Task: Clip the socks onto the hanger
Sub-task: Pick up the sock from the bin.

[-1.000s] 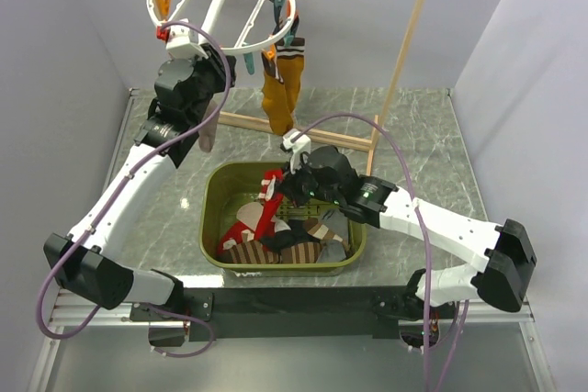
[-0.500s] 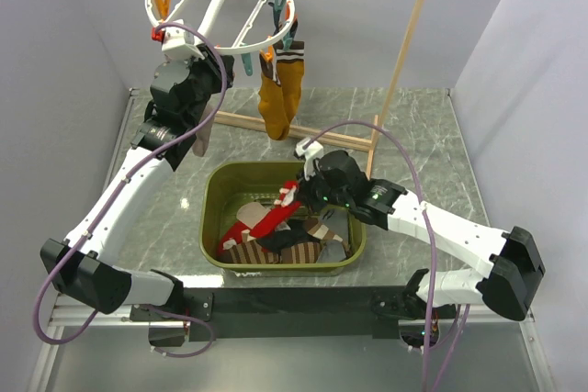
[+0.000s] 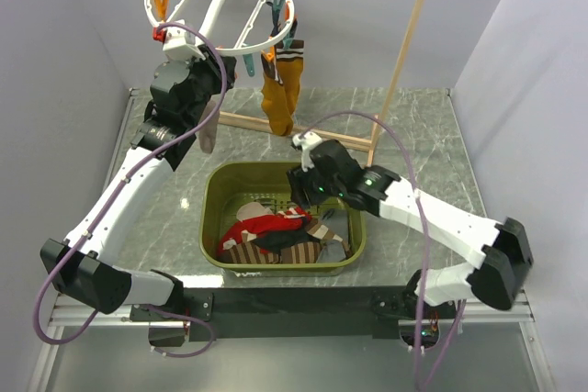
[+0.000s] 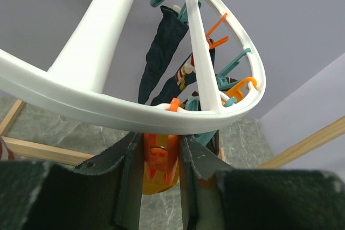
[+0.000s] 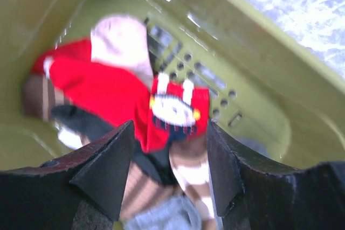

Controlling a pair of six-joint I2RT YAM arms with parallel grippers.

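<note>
The white ring hanger [image 3: 213, 14] hangs from the rack's rod at the back left. My left gripper [image 3: 219, 63] reaches up under its rim [image 4: 108, 109] and is shut on an orange clip [image 4: 160, 157]. A mustard sock [image 3: 280, 89] and a dark navy sock [image 4: 159, 52] hang from clips on the ring's right side. A grey-taupe sock [image 3: 209, 135] dangles beside the left arm; what holds it is hidden. My right gripper [image 3: 299, 192] hovers open over the green basket [image 3: 213, 192]. A red sock [image 5: 108, 87] lies loose below its jaws [image 5: 170, 133] on brown striped socks [image 5: 188, 173].
The wooden-framed rack [image 3: 404, 52] with a metal rod stands across the back of the marble table [image 3: 432, 126]. The basket holds several more socks [image 3: 294, 245]. Grey walls close in on the left and right.
My right gripper opened and the red sock it had lifted fell back into the basket. The right arm drew back slightly. The left gripper stayed on the clip.
</note>
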